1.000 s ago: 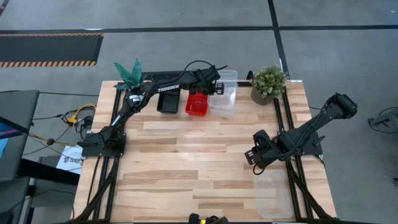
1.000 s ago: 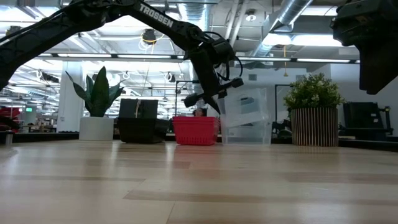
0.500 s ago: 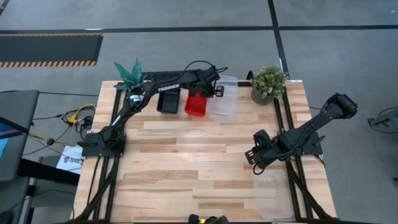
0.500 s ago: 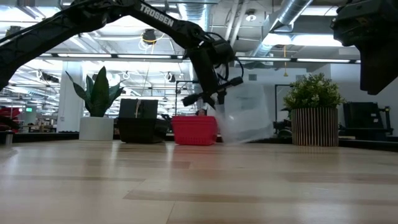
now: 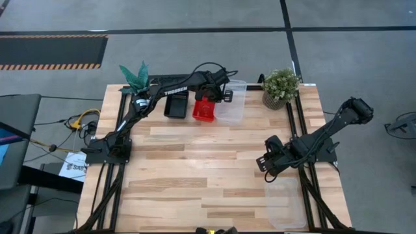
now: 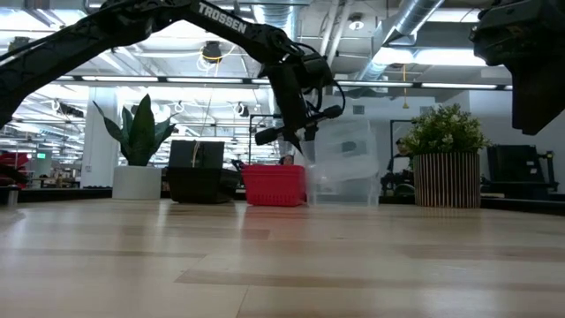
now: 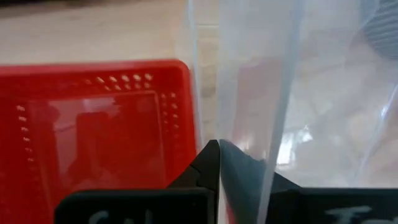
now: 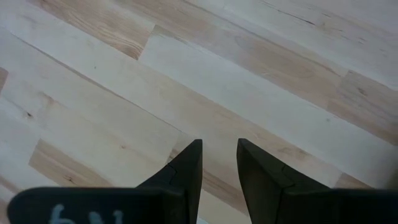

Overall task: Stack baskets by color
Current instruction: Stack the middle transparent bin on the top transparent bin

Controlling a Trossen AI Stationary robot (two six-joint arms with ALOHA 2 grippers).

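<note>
My left gripper [image 5: 218, 95] is at the table's far side, shut on a clear translucent basket [image 5: 231, 103]. In the low view the clear basket [image 6: 346, 166] stands tilted, just right of the red basket [image 6: 276, 185]. The red basket [image 5: 205, 109] and a black basket [image 5: 175, 106] rest on their bases on the table. A second clear basket [image 5: 285, 203] lies flat near the front right corner. My right gripper [image 5: 263, 162] hovers open over bare wood at mid right, with nothing between its fingers [image 8: 217, 149]. My left gripper pinches the clear basket's side wall [image 7: 208, 93], the one facing the red basket, with one finger outside [image 7: 205, 163] and the other showing through the plastic [image 7: 249, 174]. The fingers slant down from above. The basket sits tilted; I cannot tell whether its lower edge touches the table.
A bushy potted plant [image 5: 281, 88] stands at the far right, close to the held basket. A spiky green plant [image 5: 135, 78] stands at the far left corner. The middle and near left of the wooden table [image 5: 195, 169] are bare.
My left gripper has tipped and drawn the clear basket a little toward the table's left, closer to the red basket; the basket has swung and stands tilted differently. My right arm has kept still.
</note>
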